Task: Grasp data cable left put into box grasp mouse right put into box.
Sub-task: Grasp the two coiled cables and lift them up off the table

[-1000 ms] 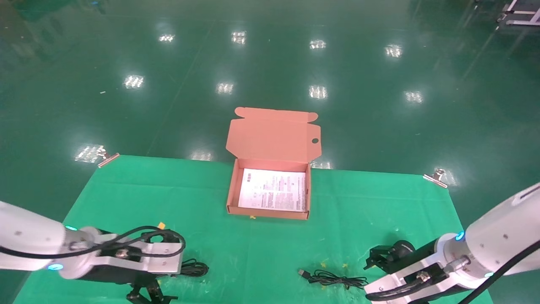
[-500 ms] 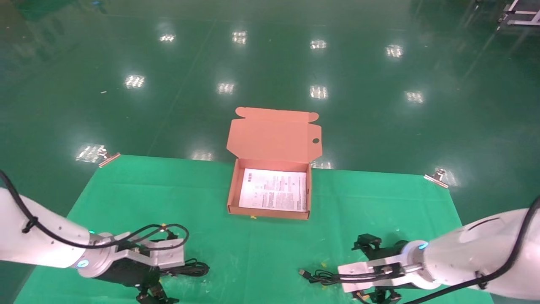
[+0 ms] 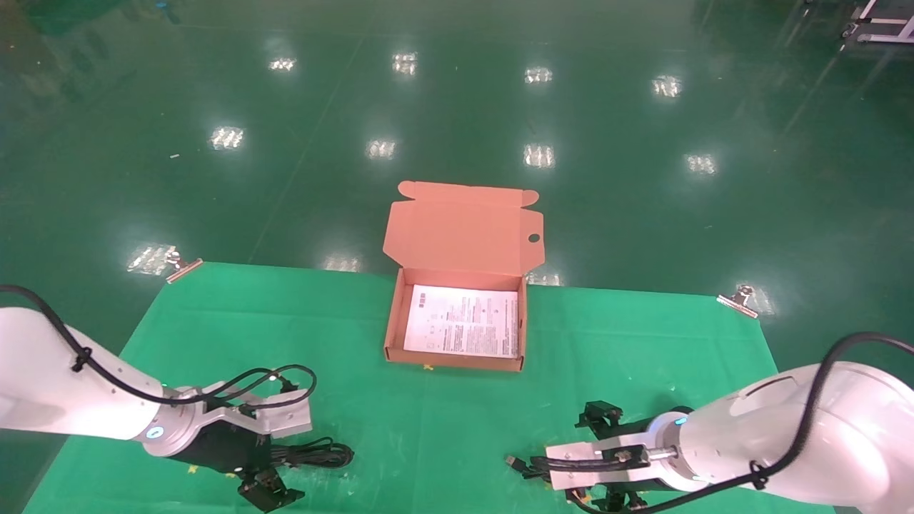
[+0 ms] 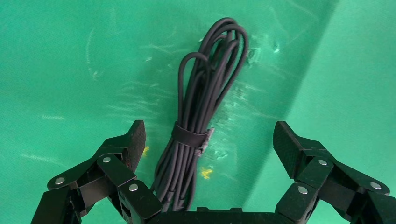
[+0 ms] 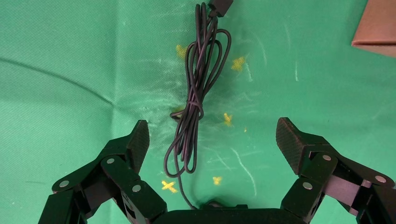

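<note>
The data cable (image 3: 325, 453), a strapped black bundle, lies on the green cloth at the front left. My left gripper (image 3: 268, 492) hovers over its near end, open; in the left wrist view the cable (image 4: 201, 107) runs between the spread fingers of that gripper (image 4: 211, 136). My right gripper (image 5: 212, 135) is open over the mouse's coiled cord (image 5: 196, 93) with its USB plug (image 5: 220, 5). The mouse body is almost hidden under the gripper base. In the head view the cord (image 3: 528, 467) shows beside the right wrist. The open salmon box (image 3: 457, 360) stands mid-table with a white sheet inside.
The box lid (image 3: 464, 228) stands up behind the box, over the table's far edge. Metal clips (image 3: 183, 270) (image 3: 739, 300) hold the cloth at the far corners. Yellow marks dot the cloth. A box corner (image 5: 378, 28) shows in the right wrist view.
The right arm has swung left and down over the mouse, which is now covered. The left arm has shifted and lowered over the data cable's near end.
</note>
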{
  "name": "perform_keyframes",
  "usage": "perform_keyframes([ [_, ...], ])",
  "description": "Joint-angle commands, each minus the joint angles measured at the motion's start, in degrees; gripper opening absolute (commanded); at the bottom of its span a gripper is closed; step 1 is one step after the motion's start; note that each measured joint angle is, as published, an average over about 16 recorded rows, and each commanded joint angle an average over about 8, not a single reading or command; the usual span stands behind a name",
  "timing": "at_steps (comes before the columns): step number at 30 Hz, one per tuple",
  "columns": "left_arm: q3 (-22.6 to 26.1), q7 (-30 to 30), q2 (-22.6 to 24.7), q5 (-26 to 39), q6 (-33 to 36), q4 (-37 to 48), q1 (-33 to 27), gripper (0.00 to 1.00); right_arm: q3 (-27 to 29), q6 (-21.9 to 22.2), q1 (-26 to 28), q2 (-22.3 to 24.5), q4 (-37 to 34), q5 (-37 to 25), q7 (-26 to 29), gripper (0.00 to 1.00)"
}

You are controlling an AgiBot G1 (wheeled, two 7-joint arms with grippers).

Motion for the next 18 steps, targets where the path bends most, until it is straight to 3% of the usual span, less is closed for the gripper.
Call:
perform_keyframes([
  [1,0.0,1.3,0.7,0.0,-0.6,2.3,-0.4,1.00,-0.2,0.1,0.1,-0.8,-0.9,-0.2,-0.1,1.00],
  [5,-0.1,3.5,1.6,-0.1,-1.7,5.3,-1.1,1.00,-0.6,0.5,-0.1,-1.8,-3.4,-0.7,-0.6,1.00],
  [6,-0.1,3.9,1.7,-0.1,-1.9,5.8,-1.2,0.97,-0.6,0.7,-0.1,-2.0,-3.9,-0.8,-0.7,0.93],
  [13,-0.3,5.5,2.4,-0.3,-2.6,8.9,-1.8,0.13,-0.9,1.3,-0.3,-3.1,-6.4,-1.3,-1.1,0.05],
  [14,-0.3,5.6,2.5,-0.3,-2.7,9.1,-1.9,0.04,-0.9,1.3,-0.3,-3.1,-6.5,-1.3,-1.1,0.00],
  [15,-0.3,5.7,2.5,-0.3,-2.8,9.3,-1.9,0.01,-0.9,1.4,-0.3,-3.2,-6.7,-1.3,-1.2,0.00],
  [18,-0.3,5.6,2.5,-0.4,-2.7,9.1,-1.9,0.00,-0.9,1.4,-0.3,-3.1,-6.6,-1.3,-1.1,0.00],
])
